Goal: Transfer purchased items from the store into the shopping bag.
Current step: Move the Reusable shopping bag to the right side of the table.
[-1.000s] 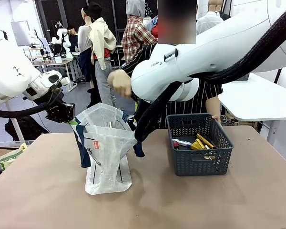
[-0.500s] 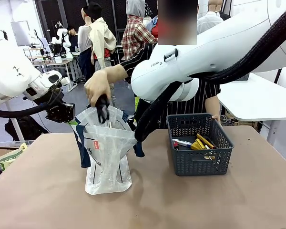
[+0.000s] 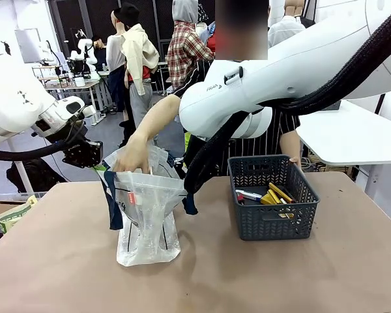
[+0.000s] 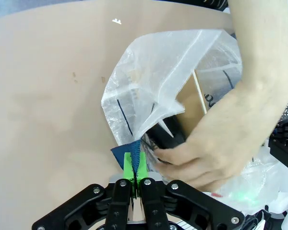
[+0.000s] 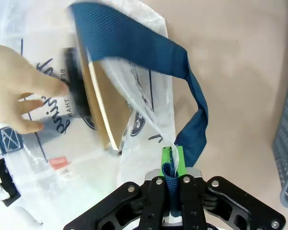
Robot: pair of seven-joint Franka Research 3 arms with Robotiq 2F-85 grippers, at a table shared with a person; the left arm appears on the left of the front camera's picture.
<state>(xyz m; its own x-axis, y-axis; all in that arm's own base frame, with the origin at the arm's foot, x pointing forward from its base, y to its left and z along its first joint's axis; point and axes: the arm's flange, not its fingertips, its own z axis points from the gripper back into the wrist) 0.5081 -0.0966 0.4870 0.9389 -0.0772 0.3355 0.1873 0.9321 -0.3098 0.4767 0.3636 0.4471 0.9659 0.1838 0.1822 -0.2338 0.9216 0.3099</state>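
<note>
Dropping from above, front view: hand (image 3: 131, 160) now in the bag (image 3: 146, 222) mouth, a dark item (image 4: 165, 140) going in; yellow sticks (image 3: 277, 194) wait in the lattice basket (image 3: 274, 223) on the surface (image 3: 280, 280). Left wrist view: left pincer (image 4: 138, 165) clamped on bag rim, crinkly translucent film. Right wrist view: right pincer (image 5: 173, 167) clamped on woven navy strap (image 5: 134, 45).

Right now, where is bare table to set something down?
Bare table: left of the shopping bag, along the near edge, and between bag and basket. Crowded: the bag's mouth, holding a person's hand, pinched by left gripper and right gripper.
</note>
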